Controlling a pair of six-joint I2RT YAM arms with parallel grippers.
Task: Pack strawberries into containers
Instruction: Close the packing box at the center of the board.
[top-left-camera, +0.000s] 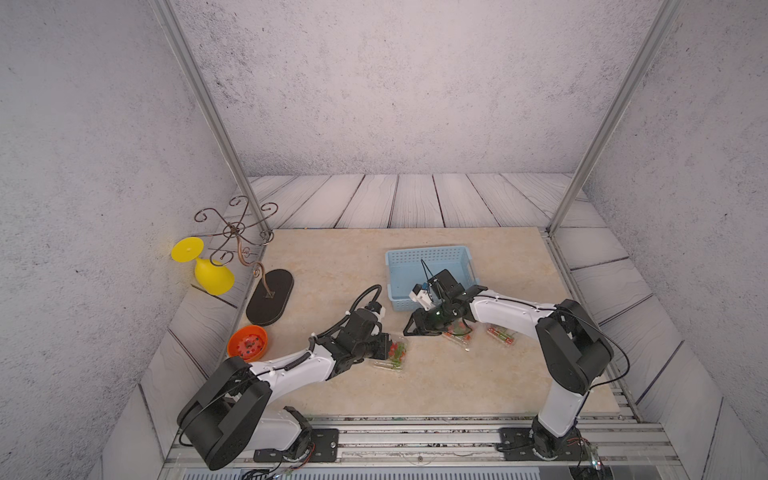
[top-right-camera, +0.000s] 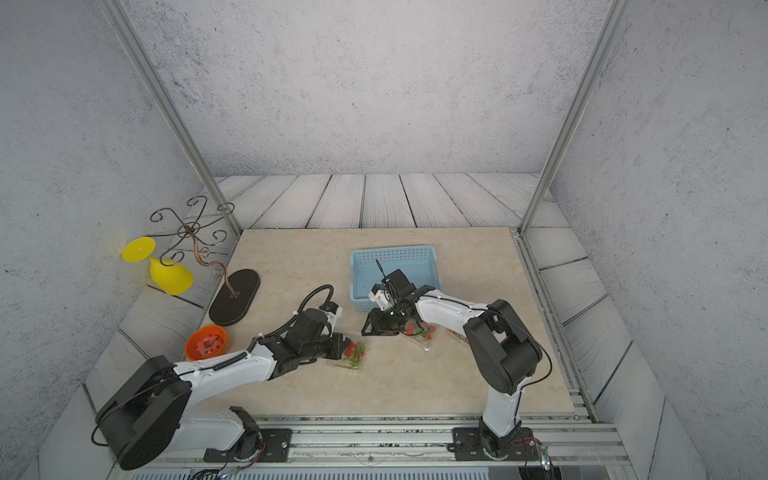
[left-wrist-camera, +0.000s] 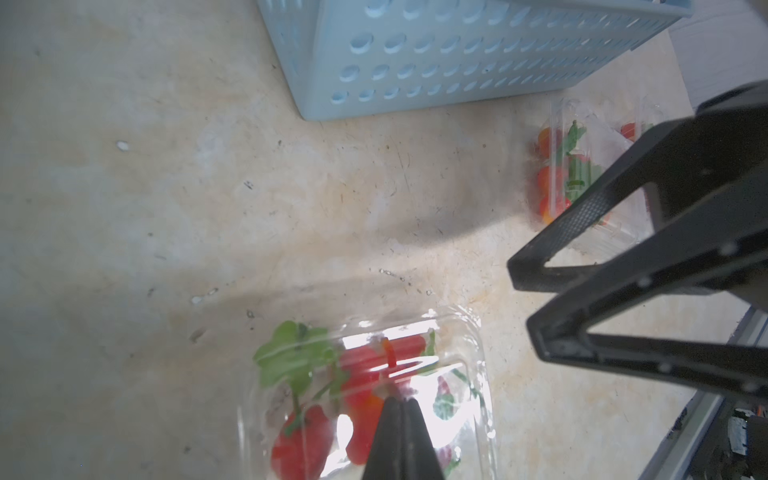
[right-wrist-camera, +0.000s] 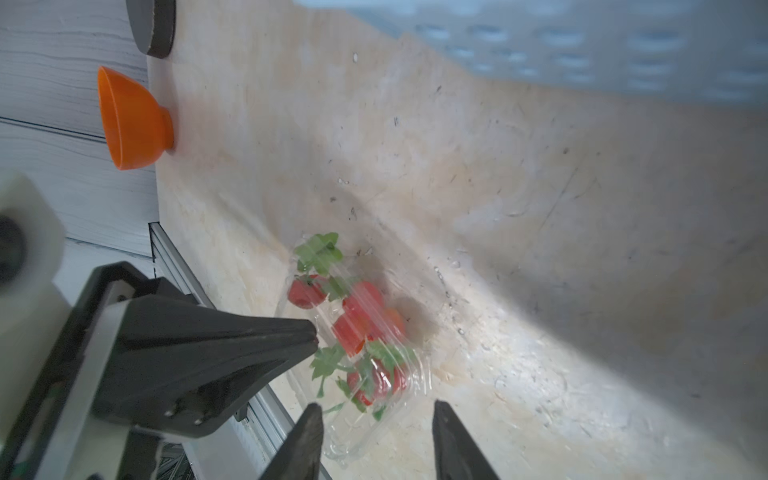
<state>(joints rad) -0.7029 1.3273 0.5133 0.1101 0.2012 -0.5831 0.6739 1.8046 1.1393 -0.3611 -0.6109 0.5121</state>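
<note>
Left hand (left-wrist-camera: 397, 403) is clenched, tips down on the lid of the container (top-left-camera: 388, 365) at lower centre in a top view, strawberries (left-wrist-camera: 361, 370) inside. Pinching or just pressing? I can't tell. Right hand (right-wrist-camera: 376, 411) hangs released just beside it. The risk: the flimsy lid springs up, or the box skids across the counter (top-left-camera: 332, 257) and berries spill.

From the beige mat's (top-left-camera: 332, 257) centre in a top view, I see the light blue basket (top-left-camera: 428, 251) at twelve o'clock. The wire stand (top-left-camera: 269, 303) is at ten, with a yellow goblet (top-left-camera: 212, 276) hanging upside down from it. The orange bowl (top-left-camera: 259, 334) is at nine.
</note>
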